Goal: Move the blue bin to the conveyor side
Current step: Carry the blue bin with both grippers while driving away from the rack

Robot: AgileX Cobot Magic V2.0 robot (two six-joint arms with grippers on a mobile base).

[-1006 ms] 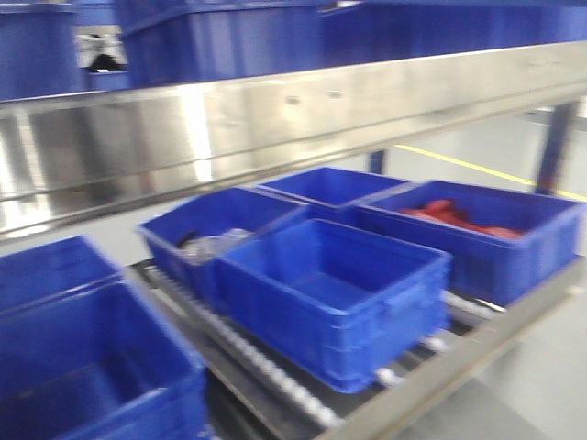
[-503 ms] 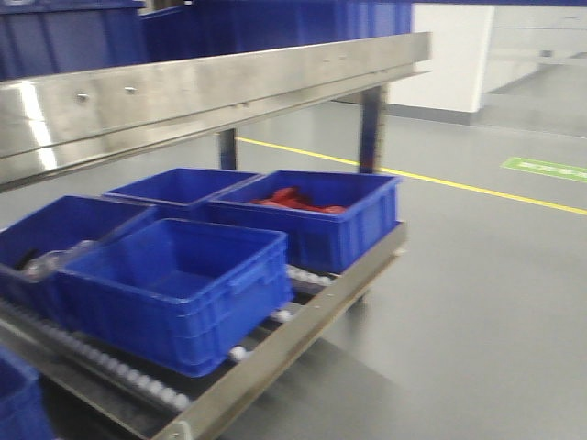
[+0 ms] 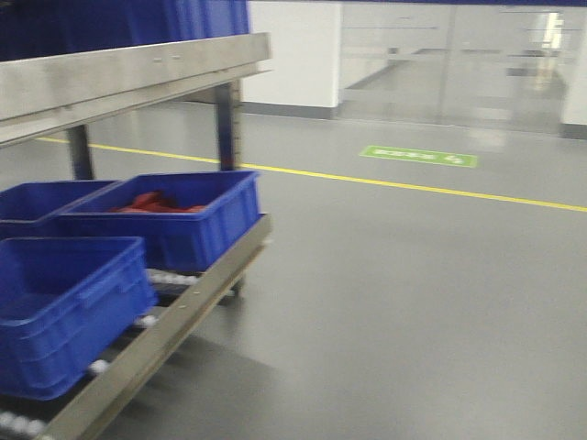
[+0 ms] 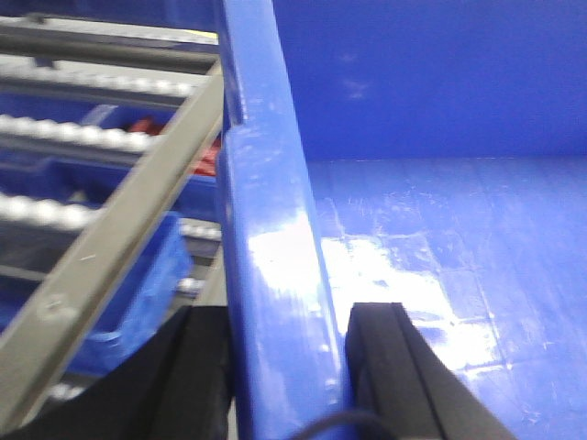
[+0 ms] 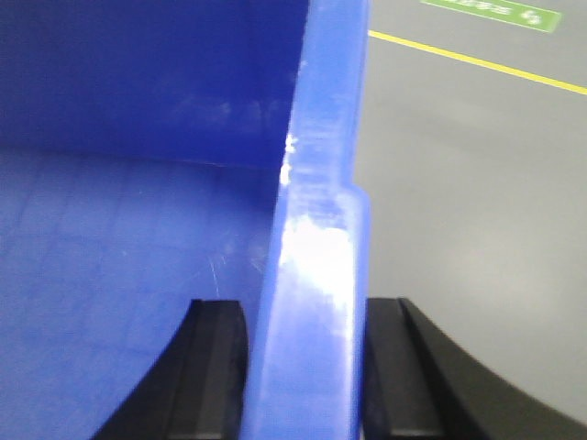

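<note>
I hold the blue bin [image 4: 459, 211] by two opposite walls, one in each gripper. In the left wrist view my left gripper [image 4: 286, 321] is shut on the bin's glossy left wall, one black finger [image 4: 197, 367] outside and one inside. The right wrist view has my right gripper [image 5: 307, 316] shut on the right wall of the blue bin [image 5: 138, 229], with a finger [image 5: 215, 367] inside and the other over the floor. The bin's inside looks empty. The conveyor is out of view.
A stainless-steel rack [image 3: 197, 298] with white rollers stands at the left, carrying other blue crates, one [image 3: 179, 225] holding red items and another [image 3: 64, 312] nearest me. Grey floor stretches right, crossed by a yellow line [image 3: 413, 186], with a green floor sign [image 3: 419, 156] beyond.
The front view has swung to the right. The rack and its crates slid to the left edge, and the grey floor, yellow line and back wall came into view.
</note>
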